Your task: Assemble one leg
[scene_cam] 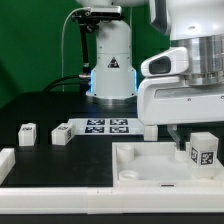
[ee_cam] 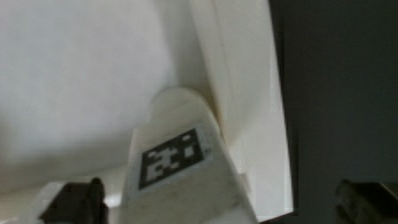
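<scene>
I see the leg (ee_cam: 178, 150) standing between my spread jaws, nearer the left one, its long axis running away from them

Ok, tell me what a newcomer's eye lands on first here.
The big white arm fills the exterior view's right, its gripper hanging over a marker-tagged leg that stands in the square tray. In the wrist view that same leg rises between the dark fingertips. Two more legs lie on the dark table at the exterior view's left, beside the marker board.
</scene>
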Action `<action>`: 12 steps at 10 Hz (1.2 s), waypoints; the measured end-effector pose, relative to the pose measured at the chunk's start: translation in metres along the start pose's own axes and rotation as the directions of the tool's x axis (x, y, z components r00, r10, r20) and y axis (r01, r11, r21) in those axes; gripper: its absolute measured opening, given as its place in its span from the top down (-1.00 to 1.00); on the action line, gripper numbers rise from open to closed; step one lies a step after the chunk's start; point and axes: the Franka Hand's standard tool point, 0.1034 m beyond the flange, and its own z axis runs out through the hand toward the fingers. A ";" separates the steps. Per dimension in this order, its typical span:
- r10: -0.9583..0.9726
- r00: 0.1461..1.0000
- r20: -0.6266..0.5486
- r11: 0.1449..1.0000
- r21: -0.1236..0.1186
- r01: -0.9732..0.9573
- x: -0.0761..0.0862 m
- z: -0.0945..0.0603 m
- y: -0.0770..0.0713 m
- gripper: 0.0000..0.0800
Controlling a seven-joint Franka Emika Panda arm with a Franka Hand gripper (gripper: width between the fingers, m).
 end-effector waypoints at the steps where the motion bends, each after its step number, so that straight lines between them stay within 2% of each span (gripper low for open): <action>1: -0.121 0.993 -0.010 0.993 -0.009 0.121 0.002 -0.001 0.001 -0.62; 3: -0.281 0.960 -0.013 0.960 -0.012 0.281 0.003 -0.001 0.003 -0.62; 4: -0.270 0.963 -0.013 0.963 -0.011 0.270 0.003 -0.001 0.002 -0.62; 6: -0.270 0.963 -0.013 0.963 -0.011 0.270 0.003 -0.001 0.002 0.03; 7: -0.270 0.963 -0.014 0.963 -0.014 0.270 0.004 -0.001 0.004 0.03; 8: -0.267 0.964 -0.013 0.964 -0.015 0.267 0.004 -0.001 0.006 0.26; 11: -0.219 0.975 -0.027 0.976 -0.011 0.219 0.005 -0.001 0.008 0.26; 12: -0.116 0.991 -0.073 0.993 0.006 0.117 0.007 0.000 0.012 0.26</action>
